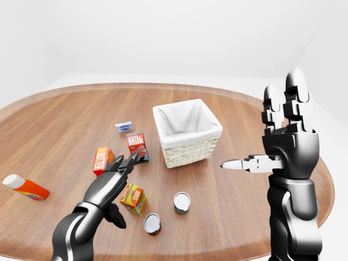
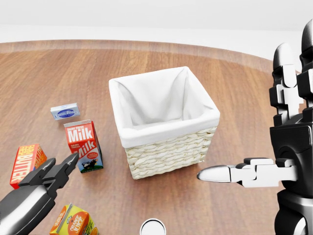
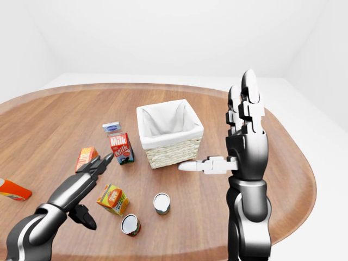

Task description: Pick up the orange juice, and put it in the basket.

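— The left hand [image 1: 111, 182]: where is it, and what is it doing?

— It reaches in from the lower left of the left-eye view, fingers [image 1: 129, 161] stretched out straight and spread, thumb hanging below. It holds nothing. It hangs above the wooden table [image 1: 65, 125], its fingertips pointing toward the milk carton [image 1: 137, 147].

— And the orange juice?

— The orange juice carton [image 1: 133, 197] sits on the table just beside that hand, on its right in the left-eye view, tilted. I cannot tell whether the hand touches it. In the head view only its top shows at the bottom edge.

— The basket?

— The wicker basket [image 2: 168, 147], lined with white cloth, sits near the middle of the table, well apart from the juice, with the milk carton to its left.

— The right hand?

— The right hand [image 3: 244, 141] is raised upright at the right, two fingers pointing up, thumb [image 3: 204, 165] jutting sideways toward the basket. Spread wide, with nothing in it.

— What else lies there?

— A red butter box [image 1: 101, 160] left of the milk, a small blue and white packet [image 2: 65, 111] above it, two cans [image 1: 181, 202] [image 1: 152, 223] near the juice, and an orange bottle [image 1: 24, 186] with a white cap lying far left.
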Motion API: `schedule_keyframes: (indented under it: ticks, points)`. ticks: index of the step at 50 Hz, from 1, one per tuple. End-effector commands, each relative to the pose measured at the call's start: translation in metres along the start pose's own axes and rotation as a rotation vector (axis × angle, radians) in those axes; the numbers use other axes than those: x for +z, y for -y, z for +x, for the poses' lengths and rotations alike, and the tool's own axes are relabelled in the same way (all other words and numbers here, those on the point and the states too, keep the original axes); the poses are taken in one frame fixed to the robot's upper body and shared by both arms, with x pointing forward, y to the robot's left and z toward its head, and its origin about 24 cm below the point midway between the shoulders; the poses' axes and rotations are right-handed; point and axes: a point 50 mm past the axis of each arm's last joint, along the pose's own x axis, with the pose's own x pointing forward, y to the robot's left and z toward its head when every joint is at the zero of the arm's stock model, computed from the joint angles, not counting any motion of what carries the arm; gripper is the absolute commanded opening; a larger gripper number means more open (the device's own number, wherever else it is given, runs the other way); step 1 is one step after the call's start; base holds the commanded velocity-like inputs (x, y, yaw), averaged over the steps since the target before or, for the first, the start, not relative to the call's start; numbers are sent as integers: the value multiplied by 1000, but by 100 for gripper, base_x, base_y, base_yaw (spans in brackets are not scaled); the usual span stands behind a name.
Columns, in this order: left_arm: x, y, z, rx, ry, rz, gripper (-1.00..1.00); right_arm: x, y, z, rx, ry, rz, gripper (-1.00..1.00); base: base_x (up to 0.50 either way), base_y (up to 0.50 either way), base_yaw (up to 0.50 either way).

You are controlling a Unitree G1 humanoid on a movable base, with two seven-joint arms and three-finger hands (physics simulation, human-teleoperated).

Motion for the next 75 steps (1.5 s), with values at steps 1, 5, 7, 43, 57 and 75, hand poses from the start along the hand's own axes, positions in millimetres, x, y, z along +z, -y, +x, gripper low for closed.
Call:
schedule_keyframes:
  ticks: [1, 5, 7, 43, 57, 75]
  points:
    - [-10, 13, 5, -63, -75, 28, 100, 1, 0, -1, -2, 4, 10, 100, 0, 0, 0]
    - [-8, 6, 12, -51, -53, 51, 100, 1, 0, -1, -1, 4, 12, 100, 0, 0, 0]
    - [-3, 4, 16, -41, -27, 46, 100, 1, 0, -1, 1, 2, 12, 100, 0, 0, 0]
    - [-11, 31, 50, -230, -119, 237, 100, 12, 4, 1, -10, 55, 21, 100, 0, 0, 0]
    - [-19, 48, 56, -321, -167, 292, 100, 14, 3, 1, -13, 65, 22, 100, 0, 0, 0]
    - [-29, 64, 51, -389, -190, 273, -100, 15, 3, 2, -14, 71, 23, 100, 0, 0, 0]
